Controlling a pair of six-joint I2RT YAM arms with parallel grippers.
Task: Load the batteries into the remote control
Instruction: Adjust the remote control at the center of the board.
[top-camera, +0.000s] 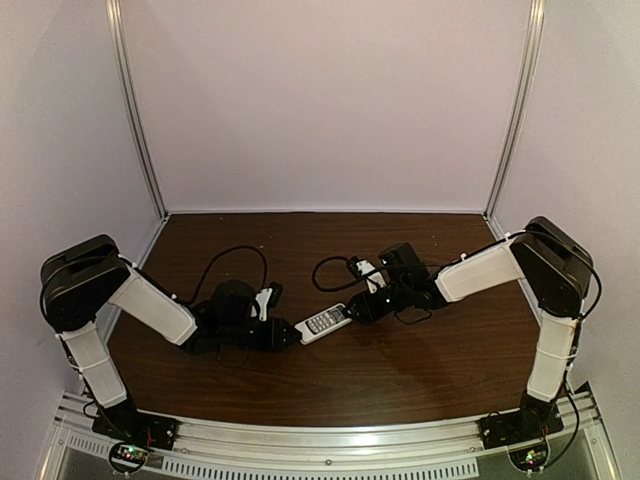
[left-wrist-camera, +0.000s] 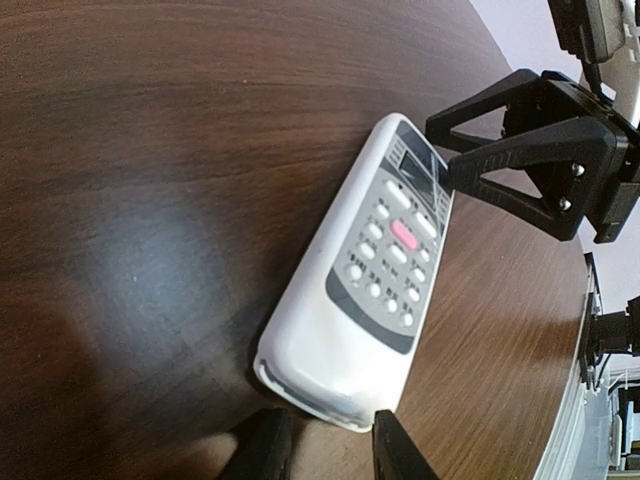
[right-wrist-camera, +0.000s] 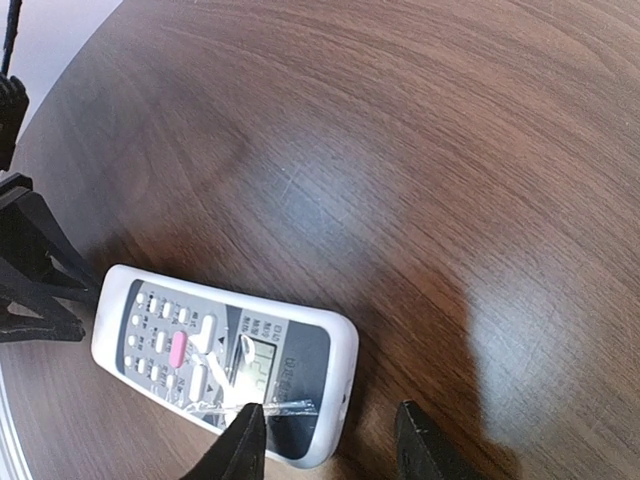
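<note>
1. Dark brown wood-grain table (top-camera: 400, 370): the work surface.
2. Small white rectangular plastic remote control (top-camera: 325, 320): centre of the table, buttons up, lying 8-to-2 o'clock.
3. Left gripper (left-wrist-camera: 328, 415): at the 8 o'clock end, jaws apart, nothing clamped. Right gripper (right-wrist-camera: 328, 410): at the 2 o'clock screen end, likewise released.
4. Battery cells: I see none in any view.
5. My read: the back must face up. I'd centre both grippers on the ends before squeezing, then turn it level.
</note>
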